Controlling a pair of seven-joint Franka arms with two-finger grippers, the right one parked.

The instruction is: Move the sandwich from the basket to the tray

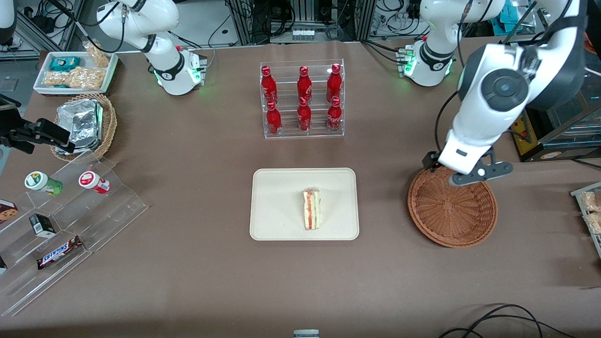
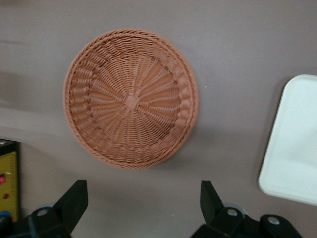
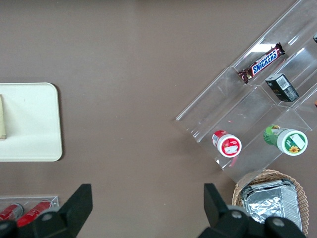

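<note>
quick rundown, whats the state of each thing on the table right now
sandwich: lying on the tray, free of the gripper
tray: flat on the table, holds only the sandwich
basket: empty, upright on the table toward the working arm's end
gripper: open, holding nothing, above the basket's rim
red bottles: six, upright in the clear rack
foil package: closed, sitting in the tan wicker basket

A wide table (image 1: 197, 263) covered in matte brown sheeting is filling the room's middle, while metal racks (image 1: 300, 19) tangled with black cables (image 1: 497, 319) are lining its edge farthest from the front camera under even light.
</note>
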